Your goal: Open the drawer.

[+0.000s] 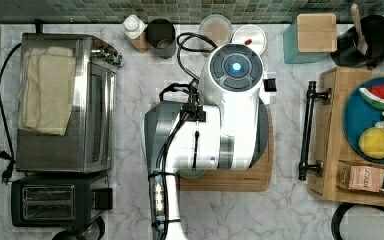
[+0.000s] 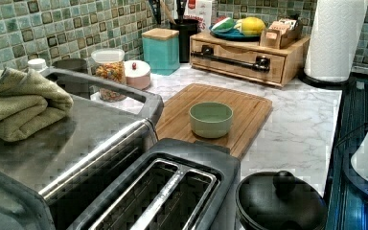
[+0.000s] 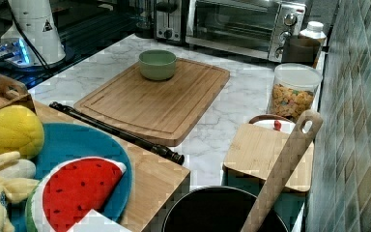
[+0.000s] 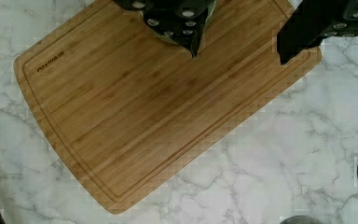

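Observation:
The drawer is the light-wood front of a low wooden unit at the top view's right, and it looks shut. Its long black bar handle stands just off the front panel. My arm hangs over the cutting board, well to the top view's left of the handle. In the wrist view my gripper is open above the board, with nothing between its black fingers.
A green bowl sits on the cutting board. A blue plate of toy fruit rests on the drawer unit. A toaster oven and toaster fill the top view's left. Bare marble lies between board and drawer.

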Controlling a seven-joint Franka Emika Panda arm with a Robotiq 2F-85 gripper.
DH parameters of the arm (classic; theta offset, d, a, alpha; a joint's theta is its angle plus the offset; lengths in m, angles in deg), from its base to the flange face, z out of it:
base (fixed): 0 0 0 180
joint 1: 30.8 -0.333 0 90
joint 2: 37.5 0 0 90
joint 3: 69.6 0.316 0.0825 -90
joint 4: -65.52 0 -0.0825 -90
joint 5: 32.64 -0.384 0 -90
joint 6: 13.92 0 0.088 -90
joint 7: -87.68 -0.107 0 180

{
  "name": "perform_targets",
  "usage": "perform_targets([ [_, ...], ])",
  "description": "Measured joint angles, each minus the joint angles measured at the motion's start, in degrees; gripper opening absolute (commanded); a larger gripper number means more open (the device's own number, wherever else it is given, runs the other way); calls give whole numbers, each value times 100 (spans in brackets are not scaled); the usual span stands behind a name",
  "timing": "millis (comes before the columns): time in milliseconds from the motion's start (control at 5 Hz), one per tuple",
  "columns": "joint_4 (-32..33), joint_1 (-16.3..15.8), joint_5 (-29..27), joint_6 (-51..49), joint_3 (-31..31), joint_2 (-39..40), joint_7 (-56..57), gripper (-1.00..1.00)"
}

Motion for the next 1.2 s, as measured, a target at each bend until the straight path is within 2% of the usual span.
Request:
perform_targets([
  [600,196,-4,2,322,-13,52,197,100],
  [800,414,-14,157,828,-10,54,657,100],
  [1000,772,45,561,1670,-13,52,1401,100],
  [1200,1108,215,735,2076,-18,62,2071,100],
])
